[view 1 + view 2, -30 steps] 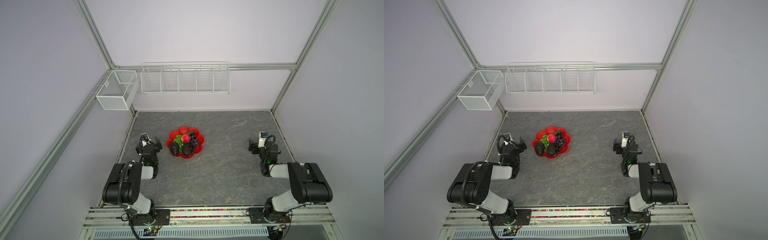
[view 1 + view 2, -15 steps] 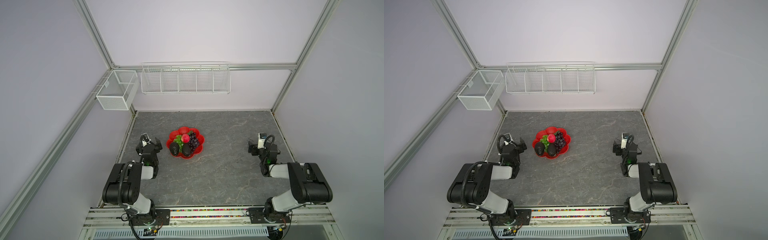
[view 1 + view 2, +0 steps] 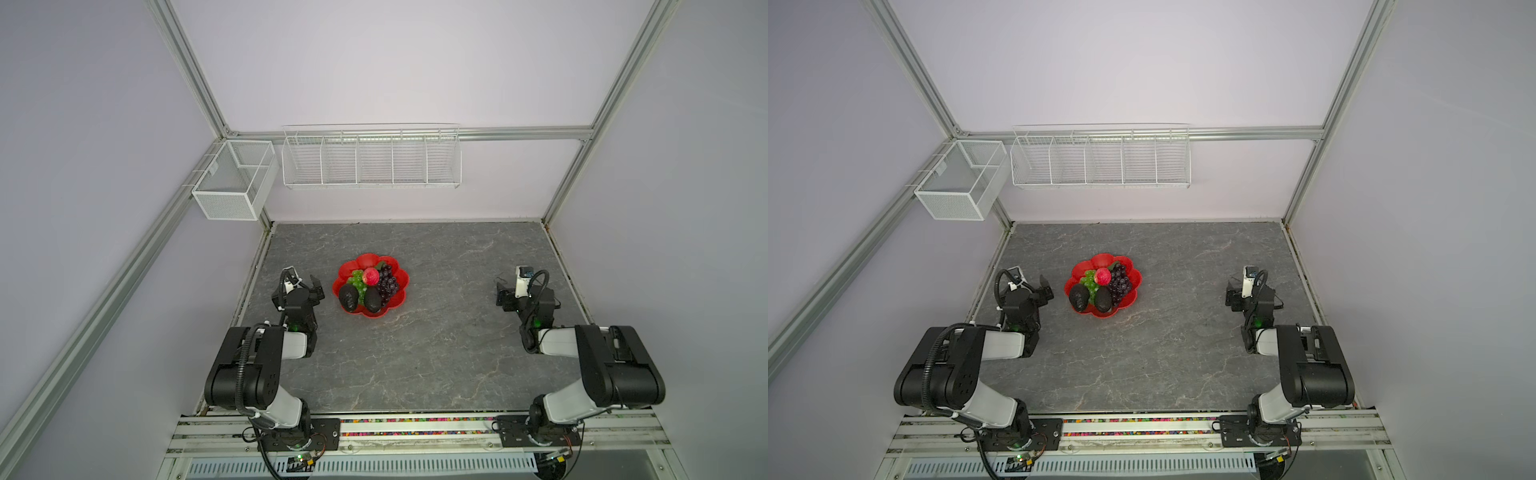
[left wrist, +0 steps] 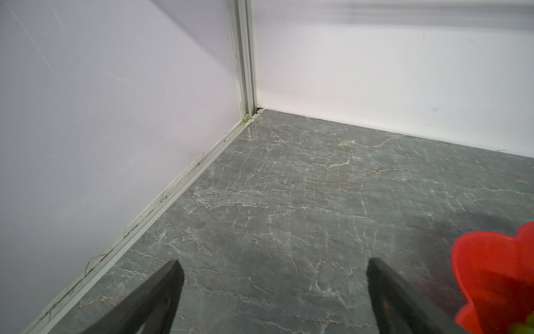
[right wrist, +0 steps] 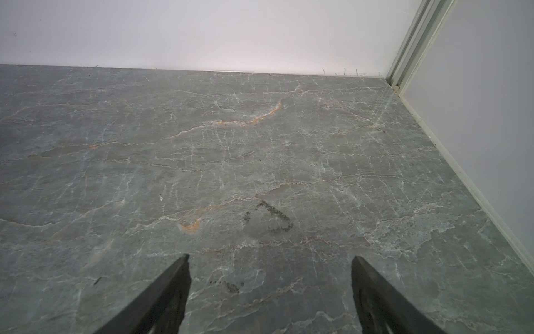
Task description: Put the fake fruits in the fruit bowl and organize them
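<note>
Glossy red plastic bowl (image 3: 398, 277); veined stone-look tabletop (image 3: 436, 353).

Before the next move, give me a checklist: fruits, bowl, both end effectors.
1. In fruit bowl: green grapes, purple grapes, red fruit, both avocados: ok.
2. Stray fruit on table: none seen, ok.
3. Left end effector open, empty: ok.
4. Right end effector open, empty: ok.
5. Left end effector apart from bowl rim: ok.
6. Fruits stacked stably: cannot tell.

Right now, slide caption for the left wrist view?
Open left tool, empty, over grey table, red fruit bowl just beside it.
</note>
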Available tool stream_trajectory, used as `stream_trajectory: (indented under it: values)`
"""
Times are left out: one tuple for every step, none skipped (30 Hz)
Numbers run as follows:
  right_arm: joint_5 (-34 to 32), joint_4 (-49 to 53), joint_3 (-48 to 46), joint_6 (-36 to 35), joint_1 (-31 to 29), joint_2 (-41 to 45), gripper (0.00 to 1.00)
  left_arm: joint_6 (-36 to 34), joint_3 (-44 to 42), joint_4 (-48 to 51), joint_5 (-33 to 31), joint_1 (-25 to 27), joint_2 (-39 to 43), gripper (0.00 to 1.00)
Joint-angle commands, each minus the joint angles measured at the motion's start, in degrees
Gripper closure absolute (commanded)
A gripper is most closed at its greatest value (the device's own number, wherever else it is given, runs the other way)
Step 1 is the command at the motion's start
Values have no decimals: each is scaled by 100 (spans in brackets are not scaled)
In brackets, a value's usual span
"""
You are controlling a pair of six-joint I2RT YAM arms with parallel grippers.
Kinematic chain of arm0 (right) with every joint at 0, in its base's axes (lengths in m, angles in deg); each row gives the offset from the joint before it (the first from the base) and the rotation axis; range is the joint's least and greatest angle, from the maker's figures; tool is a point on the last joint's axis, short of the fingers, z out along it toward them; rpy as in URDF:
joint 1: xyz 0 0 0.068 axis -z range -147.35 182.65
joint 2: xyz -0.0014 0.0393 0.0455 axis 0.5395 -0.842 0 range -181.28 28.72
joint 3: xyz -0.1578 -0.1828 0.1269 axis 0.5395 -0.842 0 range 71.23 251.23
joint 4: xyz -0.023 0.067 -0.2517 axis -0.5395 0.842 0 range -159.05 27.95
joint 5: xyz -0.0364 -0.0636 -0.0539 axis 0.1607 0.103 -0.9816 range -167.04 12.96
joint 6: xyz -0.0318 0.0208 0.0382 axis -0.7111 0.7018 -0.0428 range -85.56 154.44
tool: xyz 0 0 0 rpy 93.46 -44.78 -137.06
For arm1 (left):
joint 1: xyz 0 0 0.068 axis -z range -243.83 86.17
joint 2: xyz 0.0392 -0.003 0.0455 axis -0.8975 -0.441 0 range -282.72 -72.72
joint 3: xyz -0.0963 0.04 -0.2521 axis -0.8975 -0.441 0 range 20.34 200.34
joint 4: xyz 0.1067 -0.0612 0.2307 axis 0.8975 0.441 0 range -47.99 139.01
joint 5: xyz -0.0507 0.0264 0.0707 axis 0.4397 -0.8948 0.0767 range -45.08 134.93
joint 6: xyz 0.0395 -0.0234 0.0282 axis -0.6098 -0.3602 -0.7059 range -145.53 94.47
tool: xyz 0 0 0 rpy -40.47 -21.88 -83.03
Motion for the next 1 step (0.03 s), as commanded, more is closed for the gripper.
stream_trajectory:
  values:
    - [-20, -23, 5, -119, -39, 33, 12, -57, 14, 40, 13, 21, 3, 1]
